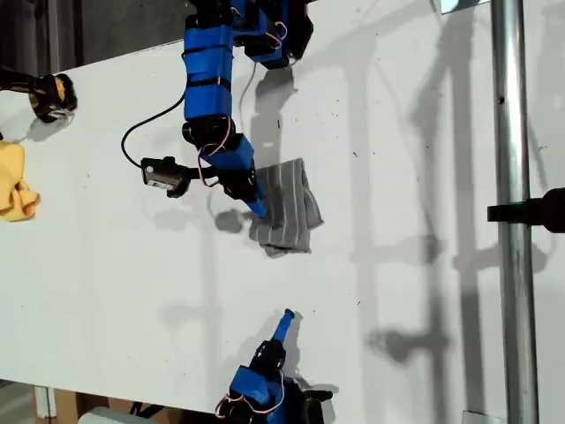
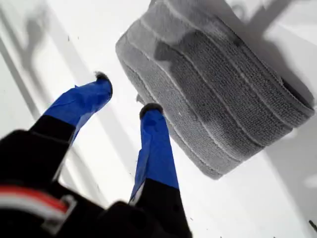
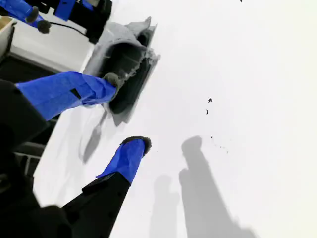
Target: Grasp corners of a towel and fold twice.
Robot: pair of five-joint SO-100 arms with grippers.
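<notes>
**Folded towel beside my first gripper, both claws empty**

While the grey white-striped cloth towel [image 1: 287, 208] lies folded into a thick, compact bundle on the white table [image 1: 424, 291], my first gripper [image 2: 126, 94] stands just beside it with its blue-taped fingers [image 2: 156, 148] spread moderately wide and nothing between them. Seen along that claw, the bundle sits just ahead of the fingertips, next to the nearer one, its smooth folded edge facing the jaws; whether that tip touches the cloth I cannot tell. In the exterior view my first gripper [image 1: 256, 205] points down at the towel's edge.

My second gripper [image 3: 126, 111] is also parted wide and holds nothing. The towel [image 3: 124, 64] lies well ahead of it, beyond its fingertips, with bare table between. In the exterior view this claw [image 1: 287, 316] is well apart from the bundle.

A crumpled yellow cloth [image 1: 16, 181] rests far off to the side of both claws, at the exterior view's left edge.
</notes>
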